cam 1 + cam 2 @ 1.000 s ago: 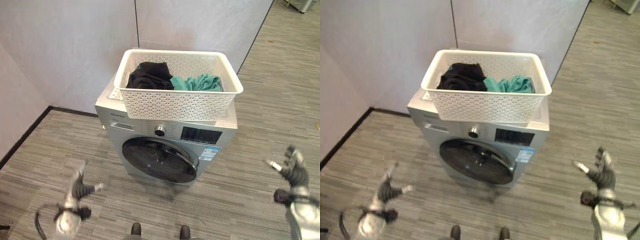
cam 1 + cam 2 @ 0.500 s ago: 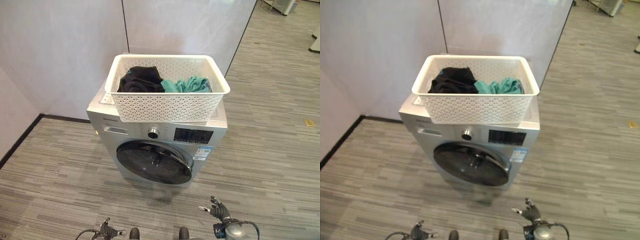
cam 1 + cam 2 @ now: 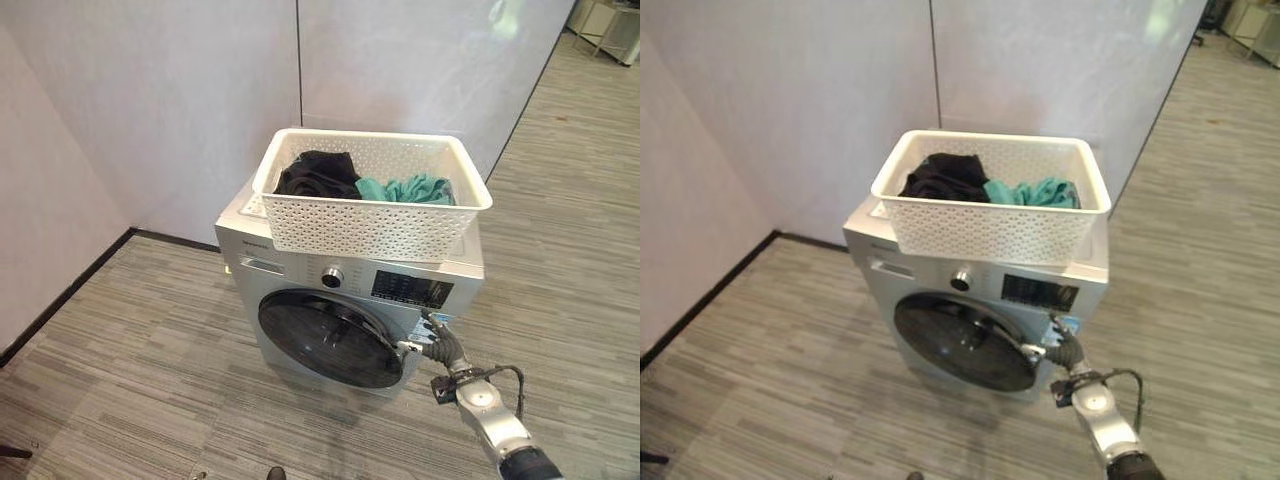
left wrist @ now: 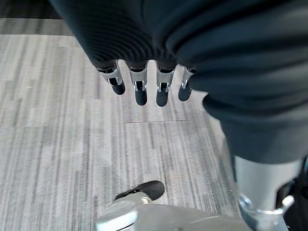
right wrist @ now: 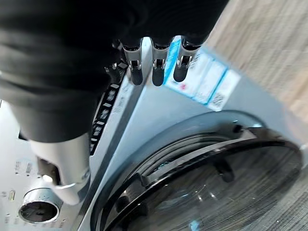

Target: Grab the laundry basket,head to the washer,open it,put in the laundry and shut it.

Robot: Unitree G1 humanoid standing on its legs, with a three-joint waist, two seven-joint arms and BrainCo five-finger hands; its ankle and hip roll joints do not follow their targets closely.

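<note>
White basket (image 3: pixel 372 228): 1, on washer (image 3: pixel 300 262) | garments: 2 | right robot hand (image 3: pixel 437 340) spread at door (image 3: pixel 330 338) | left robot hand (image 4: pixel 144 84) relaxed

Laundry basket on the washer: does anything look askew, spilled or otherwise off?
The laundry basket sits level on the washer, overhanging its front slightly. The black and teal clothes stay inside; nothing has spilled. The door looks slightly open, with the right robot hand open at its edge. Nothing stands out.

Office-like room: partition walls (image 3: pixel 400 60), carpet (image 3: pixel 120 350).
</note>
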